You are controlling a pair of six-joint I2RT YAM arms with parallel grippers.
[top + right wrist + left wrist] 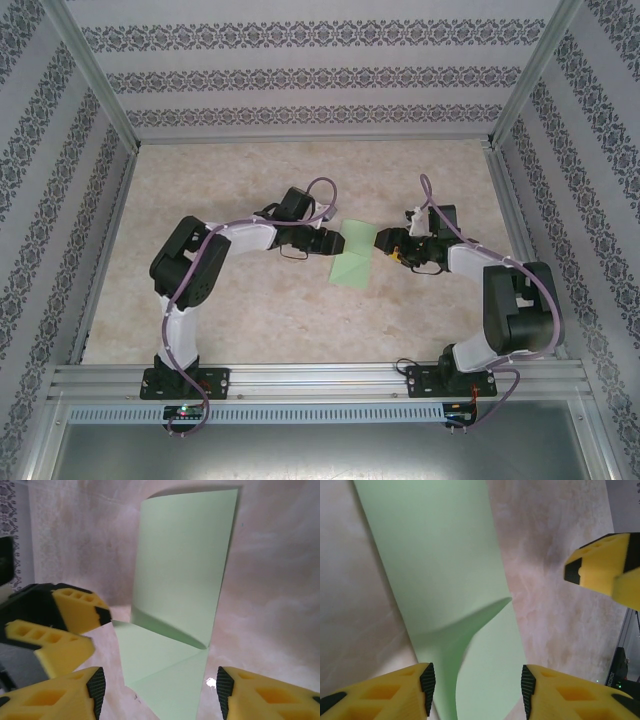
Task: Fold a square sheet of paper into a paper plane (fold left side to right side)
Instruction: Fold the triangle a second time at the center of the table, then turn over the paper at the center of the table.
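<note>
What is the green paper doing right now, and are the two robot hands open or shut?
square sheet of paper: bent along a crease, one part flat on the table, the other part standing up, not gripped.
left gripper: open, fingers apart, holding nothing.
right gripper: open, fingers apart, holding nothing.

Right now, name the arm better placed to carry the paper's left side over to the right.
Left, probably: the left claw is open at the left side of the sheet, which runs between its fingers. The right claw, also open, sits opposite.
</note>
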